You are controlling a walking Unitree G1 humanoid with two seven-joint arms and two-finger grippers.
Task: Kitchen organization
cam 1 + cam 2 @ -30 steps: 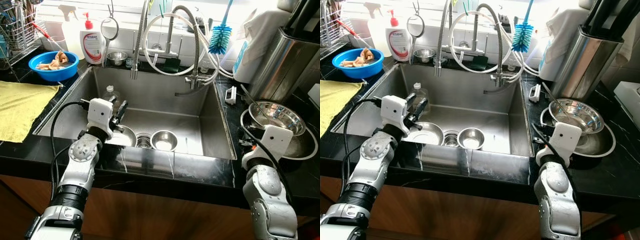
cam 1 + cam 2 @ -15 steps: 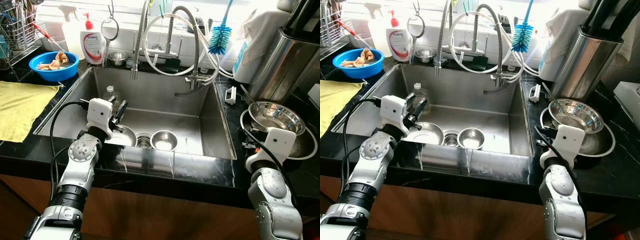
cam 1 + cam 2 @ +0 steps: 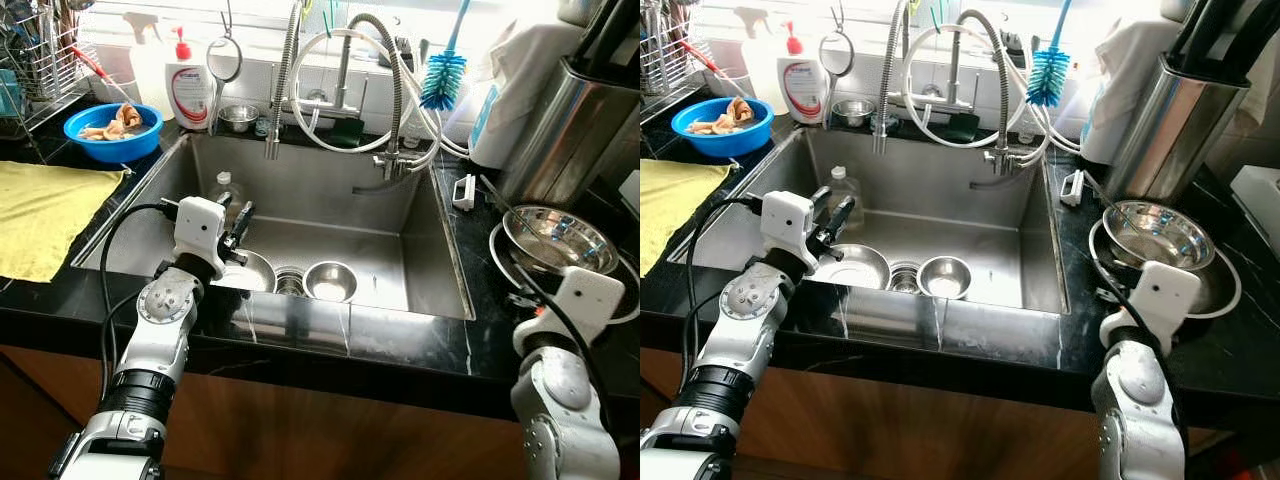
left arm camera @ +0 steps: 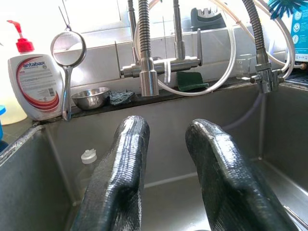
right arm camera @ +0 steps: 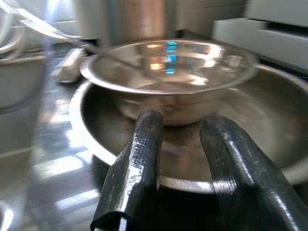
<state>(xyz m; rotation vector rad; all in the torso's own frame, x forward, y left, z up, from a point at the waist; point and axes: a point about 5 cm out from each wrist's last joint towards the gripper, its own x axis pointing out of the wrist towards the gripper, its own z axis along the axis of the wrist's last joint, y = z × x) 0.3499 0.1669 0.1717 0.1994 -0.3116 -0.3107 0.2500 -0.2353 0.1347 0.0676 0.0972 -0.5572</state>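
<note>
My left gripper (image 3: 238, 216) hangs open and empty over the left side of the steel sink (image 3: 430, 230), above a shallow steel dish (image 3: 252, 272); its fingers (image 4: 127, 159) point at the sink's back wall. A small steel bowl (image 3: 331, 280) sits right of the drain (image 3: 290, 283). A clear plastic bottle (image 3: 221, 189) stands in the sink's left corner. On the right counter a steel bowl (image 3: 560, 238) rests inside a wider steel pan (image 3: 1228, 292). My right gripper (image 5: 182, 122) is open just before the pan's near rim, holding nothing.
A blue bowl of scraps (image 3: 110, 130), a yellow cloth (image 3: 40, 210) and a dish rack (image 3: 40, 50) are on the left counter. Soap bottle (image 3: 188, 88), faucet hoses (image 3: 345, 80) and blue brush (image 3: 442, 78) line the back. A tall steel canister (image 3: 570, 120) stands right.
My right arm has drawn back and to the right, away from the sink edge and nearer the pan's front rim. The left arm has stayed put. The view shifted slightly.
</note>
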